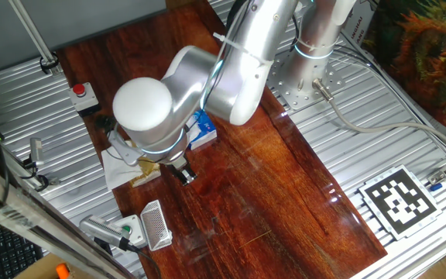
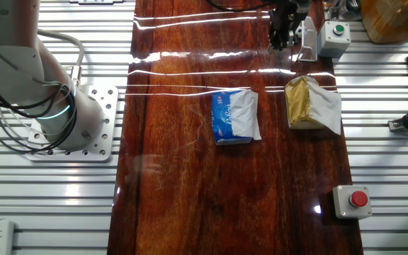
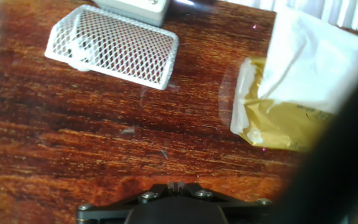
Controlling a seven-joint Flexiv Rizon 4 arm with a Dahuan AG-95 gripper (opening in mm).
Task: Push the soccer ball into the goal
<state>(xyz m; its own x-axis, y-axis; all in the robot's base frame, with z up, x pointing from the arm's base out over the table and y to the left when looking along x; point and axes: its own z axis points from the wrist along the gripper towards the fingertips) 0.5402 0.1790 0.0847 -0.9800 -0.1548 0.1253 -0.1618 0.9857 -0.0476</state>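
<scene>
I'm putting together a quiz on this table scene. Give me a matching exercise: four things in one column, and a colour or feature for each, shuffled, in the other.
1. goal
2. tissue pack
3. napkin
4. button box beside the goal

a. green button on top
b. white mesh
c. gold wrapper
d. blue and white

Pairs: 1-b, 2-d, 3-c, 4-a

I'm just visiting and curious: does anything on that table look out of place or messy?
Mostly the gold-wrapped napkin: its wrapper is torn open and white paper spills out, crumpled. The blue tissue pack also has tissue bulging from one side. The mesh goal looks intact, with something small and white inside, possibly the ball. Nothing seems spilled or broken.
</scene>
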